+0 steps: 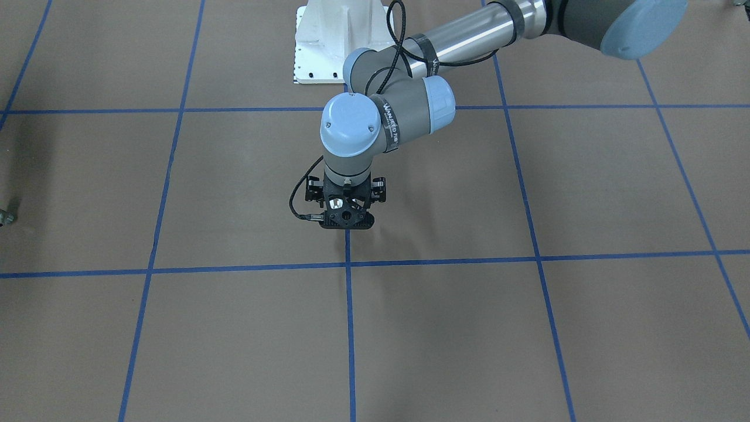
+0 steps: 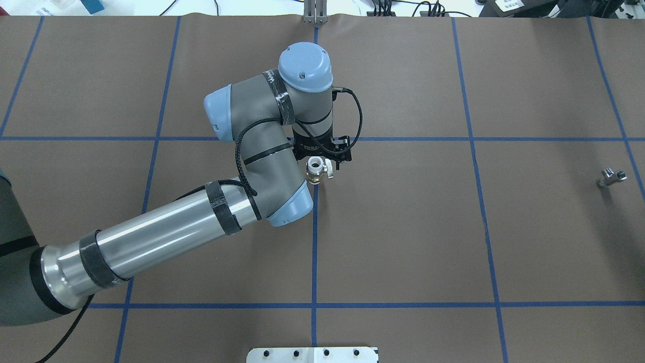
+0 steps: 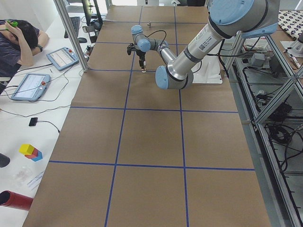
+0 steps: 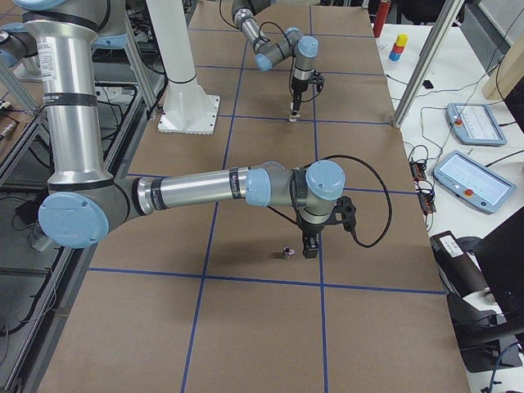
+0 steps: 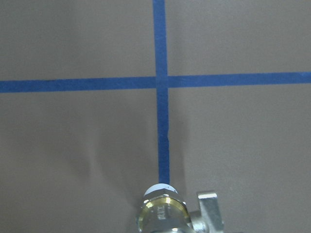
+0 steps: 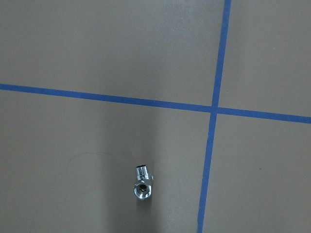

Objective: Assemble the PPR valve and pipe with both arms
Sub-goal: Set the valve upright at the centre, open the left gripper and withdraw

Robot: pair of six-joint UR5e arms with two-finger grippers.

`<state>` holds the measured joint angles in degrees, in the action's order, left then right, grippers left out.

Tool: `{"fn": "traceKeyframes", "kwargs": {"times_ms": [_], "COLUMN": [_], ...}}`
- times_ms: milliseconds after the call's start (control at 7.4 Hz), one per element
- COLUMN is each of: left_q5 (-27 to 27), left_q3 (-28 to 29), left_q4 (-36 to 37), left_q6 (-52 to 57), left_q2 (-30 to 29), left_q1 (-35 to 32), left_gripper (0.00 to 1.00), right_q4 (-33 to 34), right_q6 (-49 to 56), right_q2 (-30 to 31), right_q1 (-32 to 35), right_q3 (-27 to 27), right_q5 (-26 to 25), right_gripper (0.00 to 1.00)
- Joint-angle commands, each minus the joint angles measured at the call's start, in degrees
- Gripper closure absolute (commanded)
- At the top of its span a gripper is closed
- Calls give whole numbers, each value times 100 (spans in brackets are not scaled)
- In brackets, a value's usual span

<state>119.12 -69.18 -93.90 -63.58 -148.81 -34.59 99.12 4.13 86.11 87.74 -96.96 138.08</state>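
Table [image 2: 403, 227]: brown sheet with a blue tape grid.

Left arm [image 2: 161, 232] reaches to mid-table, wrist pointing straight down by the centre tape line. We read this as a staging pose, on middle ground where both arms can meet for the join.

Right arm [image 4: 196, 190] stretches low toward its own end of the table, wrist also pointing down, because the pipe lies there.

Left gripper [image 3: 143, 67] looks narrow in both side views with the valve [image 2: 316, 170] at its tip. We judge it open over the valve, though the fingers are mostly hidden. The valve is upright: one white mouth up toward the overhead camera, brass band in the middle, handle tab out sideways. In the left wrist view it sits at the bottom edge, over the tape line. We cannot tell if it touches the table. We think the upright position keeps an open end free for the pipe.

Right gripper [image 4: 311, 248] shows only from the side, so we cannot tell whether its fingers are apart or together.

Pipe [image 6: 143, 183] lies on the table, well apart from the valve. It is just beside the right gripper, on the robot's side, not between the fingers. The right wrist view has it low and left of centre, so we judge the gripper must shift over it before grasping.
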Motion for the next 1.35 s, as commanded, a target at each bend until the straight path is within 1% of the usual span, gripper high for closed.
{"fn": "traceKeyframes", "kwargs": {"times_ms": [0,135,270,405,541,676,946,1216], "left_q5": [67,85,207,521,655,691,683,683], "left_q3": [-618,-1354,-2170,-2727,-2950,-2978,-2970,-2969], "left_q4": [299,789,959,1004,1013,1014,1014,1014], "left_q6": [-41,46,491,1026,1449,1801,2269,2271], "left_q2": [10,315,944,1612,1966,2161,2382,2383], "left_q1": [-405,-599,-889,-1205,-1538,-1742,-1919,-1920], "left_gripper": [0,0,0,0,0,0,0,0], "right_q4": [-6,-15,-32,-433,-898,-1233,-1386,-1395], "right_q6": [9,-96,-340,-351,-360,-369,-360,-360], "right_q2": [-147,-200,-348,-323,-167,26,55,72], "right_q1": [-142,-335,-632,-844,-855,-899,-1074,-1451], "right_q3": [2,-7,-24,89,299,396,608,757], "right_q5": [-27,-236,-656,-747,-713,-695,-459,-422], "right_gripper": [1,1,1,1,1,1,1,1]}}
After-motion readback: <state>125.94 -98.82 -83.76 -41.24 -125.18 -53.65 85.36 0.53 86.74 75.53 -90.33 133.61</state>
